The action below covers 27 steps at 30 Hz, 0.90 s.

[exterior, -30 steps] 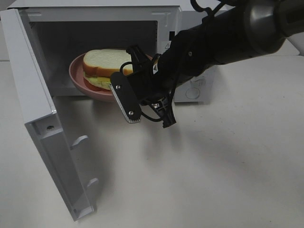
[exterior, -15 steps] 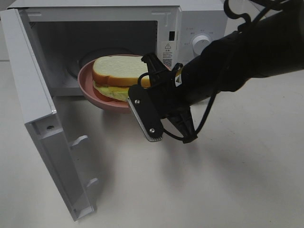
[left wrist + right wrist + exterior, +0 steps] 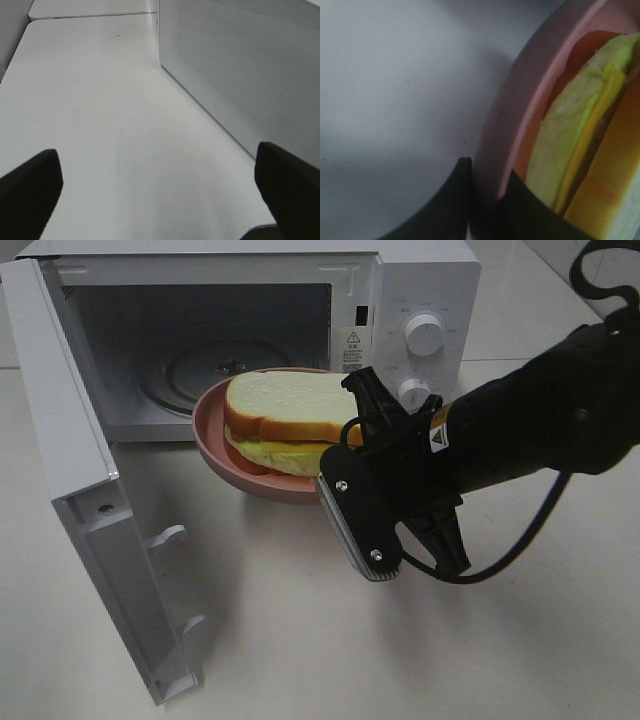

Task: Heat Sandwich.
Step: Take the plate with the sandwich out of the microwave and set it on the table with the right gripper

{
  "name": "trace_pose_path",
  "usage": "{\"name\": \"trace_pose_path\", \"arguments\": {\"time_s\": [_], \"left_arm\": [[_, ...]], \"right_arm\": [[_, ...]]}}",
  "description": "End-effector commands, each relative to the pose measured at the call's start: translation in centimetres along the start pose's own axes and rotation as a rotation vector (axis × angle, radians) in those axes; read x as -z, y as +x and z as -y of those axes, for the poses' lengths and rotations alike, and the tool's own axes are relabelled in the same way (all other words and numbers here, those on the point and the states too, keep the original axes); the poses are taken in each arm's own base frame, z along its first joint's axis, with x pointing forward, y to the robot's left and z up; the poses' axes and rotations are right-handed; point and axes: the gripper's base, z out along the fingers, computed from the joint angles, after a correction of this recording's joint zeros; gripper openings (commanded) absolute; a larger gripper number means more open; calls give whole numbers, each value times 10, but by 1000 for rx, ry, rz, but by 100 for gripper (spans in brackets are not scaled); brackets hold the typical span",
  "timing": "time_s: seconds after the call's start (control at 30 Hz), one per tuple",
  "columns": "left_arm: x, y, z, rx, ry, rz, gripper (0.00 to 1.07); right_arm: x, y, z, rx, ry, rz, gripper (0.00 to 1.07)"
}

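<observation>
Exterior high view gives us the whole scene: our right gripper (image 3: 352,445) clamps the rim of the pink plate (image 3: 215,435), which carries the sandwich (image 3: 285,410) just in front of the microwave (image 3: 420,280) with its door (image 3: 90,500) swung wide. Right wrist view alone shows both fingers (image 3: 452,200) pinching that rim, filling beside them. Left wrist view shows only our left gripper (image 3: 160,195), jaws spread wide over the table (image 3: 90,100), holding nothing

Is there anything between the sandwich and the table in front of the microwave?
Only the pink plate: the table there is bare. The right gripper holds the plate rim, with the sandwich outside the open microwave.
</observation>
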Motion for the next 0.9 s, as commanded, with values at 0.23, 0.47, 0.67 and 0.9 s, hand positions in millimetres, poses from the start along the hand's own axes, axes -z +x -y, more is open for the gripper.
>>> {"name": "trace_pose_path", "arguments": {"time_s": [0.23,0.47,0.67,0.9], "left_arm": [[2,2,0,10,-2,23,101],[2,2,0,10,-2,23,101],[2,2,0,10,-2,23,101],[2,2,0,10,-2,23,101]], "right_arm": [[34,1,-20,-7,64,9,2],[50,2,-35,-23,78,11,2],[65,4,-52,-32,74,10,2],[77,5,-61,-32,55,7,2]]}}
